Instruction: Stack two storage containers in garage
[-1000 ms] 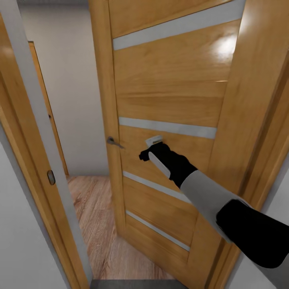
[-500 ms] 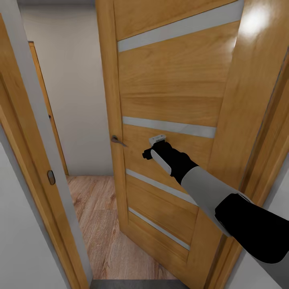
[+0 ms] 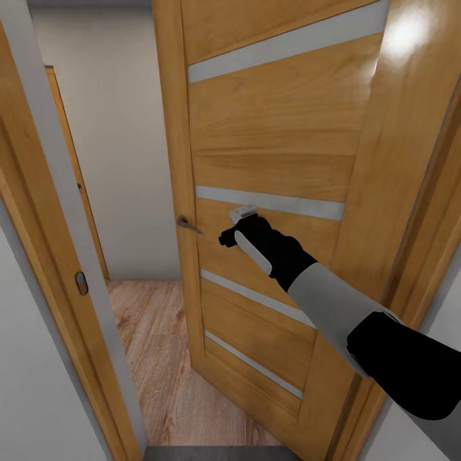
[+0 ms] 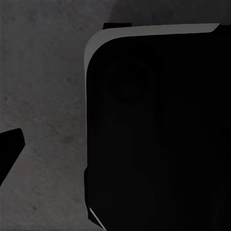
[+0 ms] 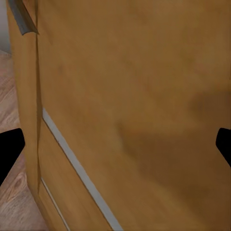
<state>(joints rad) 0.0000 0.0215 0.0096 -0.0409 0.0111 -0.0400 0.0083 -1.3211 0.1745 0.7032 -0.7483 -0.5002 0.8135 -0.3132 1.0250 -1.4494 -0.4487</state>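
From the head camera I had the right arm stretched forward toward a honey-coloured wooden door, its grey forearm sleeve ending in the black right gripper just by the door's face, near a pale frosted strip that crossed the panel. The door was glossy, with a straight horizontal grain and several such narrow pale strips set across it at a slight slant; a small metal lever handle stuck out from its free edge. Through the right wrist camera the two dark fingertips stood wide apart with nothing between them, the gripper released, the door's wood just ahead. Beyond the open doorway I saw light wood plank floor and a plain off-white wall, with a wooden door frame at my left. The left wrist camera looked onto rough, speckled dark grey concrete beside a black rounded body; I could not tell how the left gripper stood. The orange-red containers were nowhere before me.
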